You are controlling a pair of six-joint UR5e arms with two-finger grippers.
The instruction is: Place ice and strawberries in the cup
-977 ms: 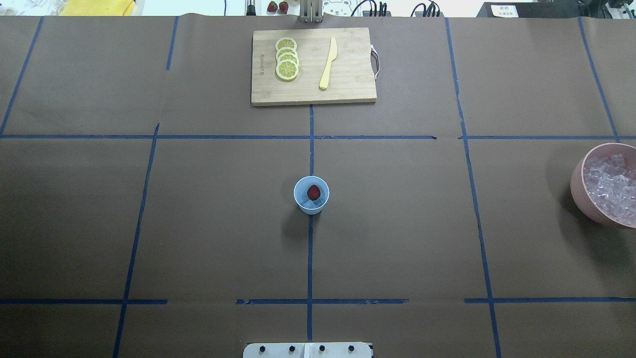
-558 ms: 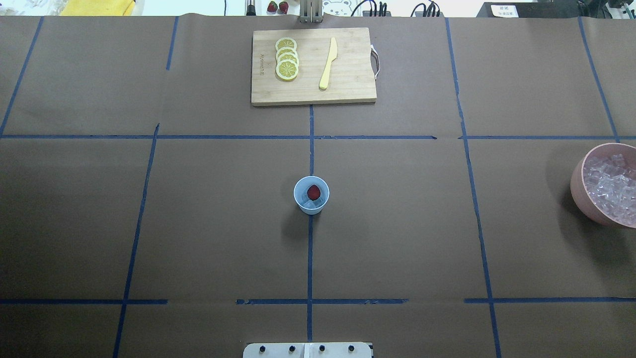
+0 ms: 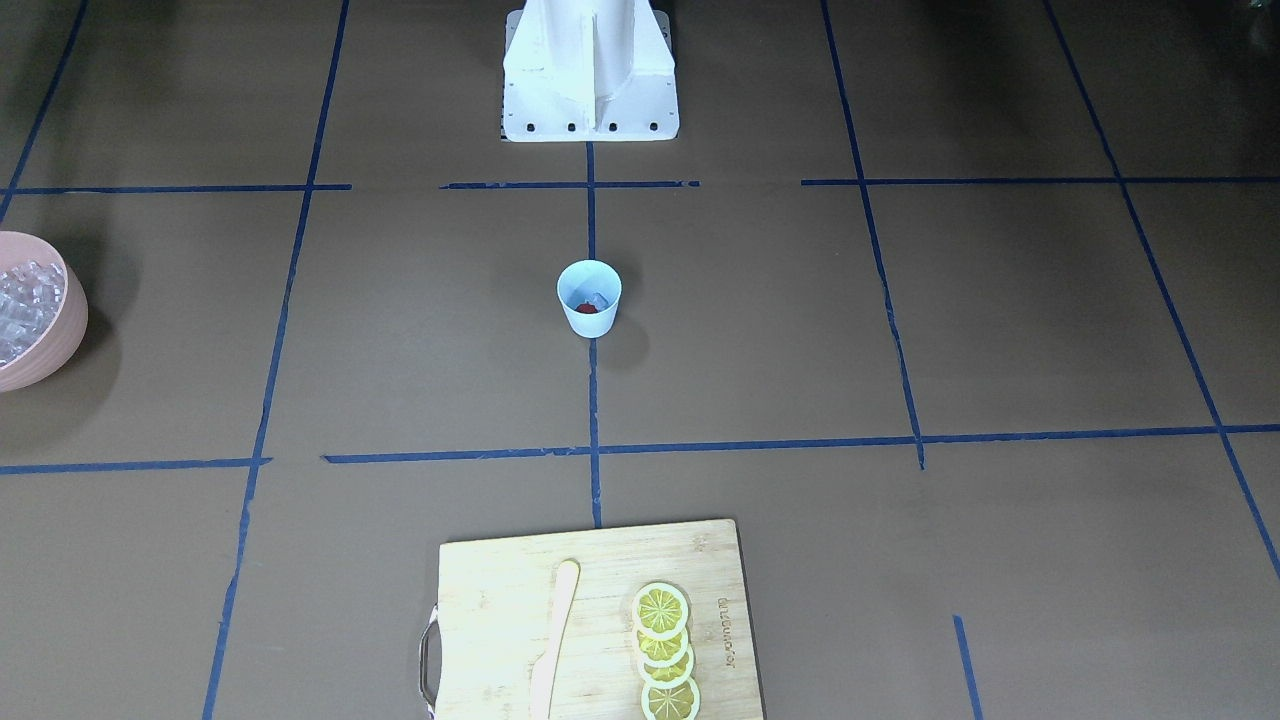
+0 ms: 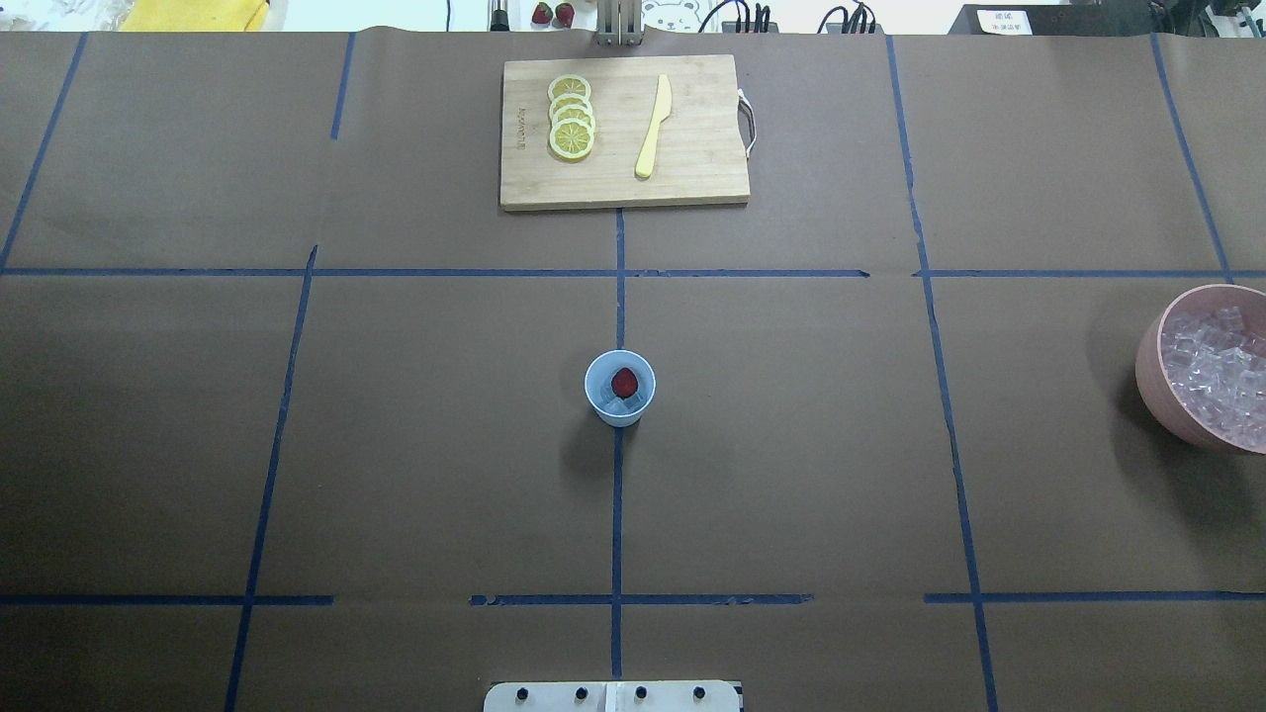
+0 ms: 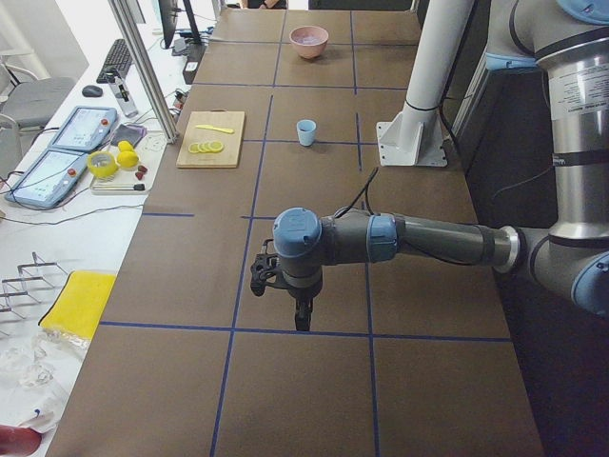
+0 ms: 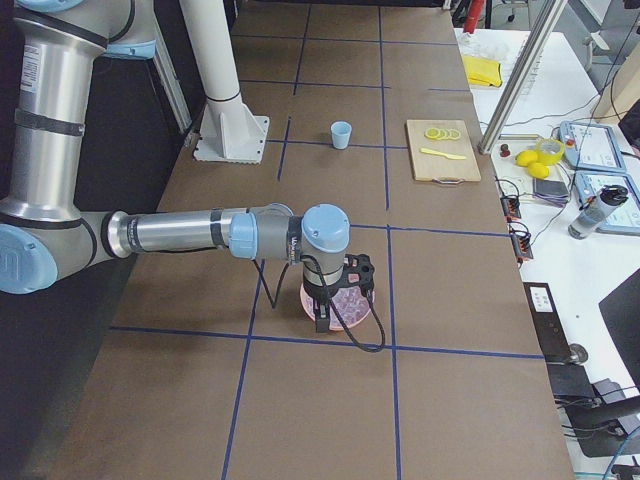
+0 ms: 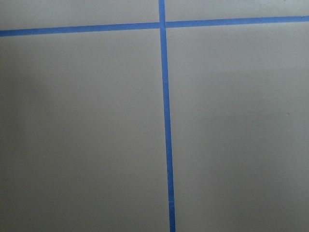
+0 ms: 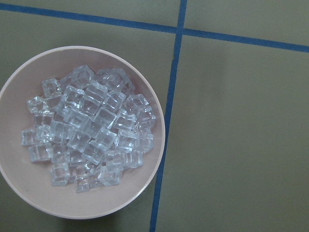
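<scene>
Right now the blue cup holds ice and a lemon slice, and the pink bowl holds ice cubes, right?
No lemon slice: the overhead view shows a strawberry with ice in the blue cup. The pink bowl does hold ice cubes.

Table (image 4: pixel 396 445) flat brown, gridded with blue tape lines (image 4: pixel 617 514). Cup (image 4: pixel 620 416) pale light blue, with a red strawberry (image 4: pixel 624 381) in it. Bowl (image 8: pixel 29 188) dusty pink. Ice (image 8: pixel 87 130) clear, whitish, glinting. Cutting board (image 4: pixel 692 178) light wood, fine grain. Lemon slices (image 4: pixel 571 119) yellow, segmented, with paler rims. Knife (image 4: pixel 653 129) pale yellow.
</scene>
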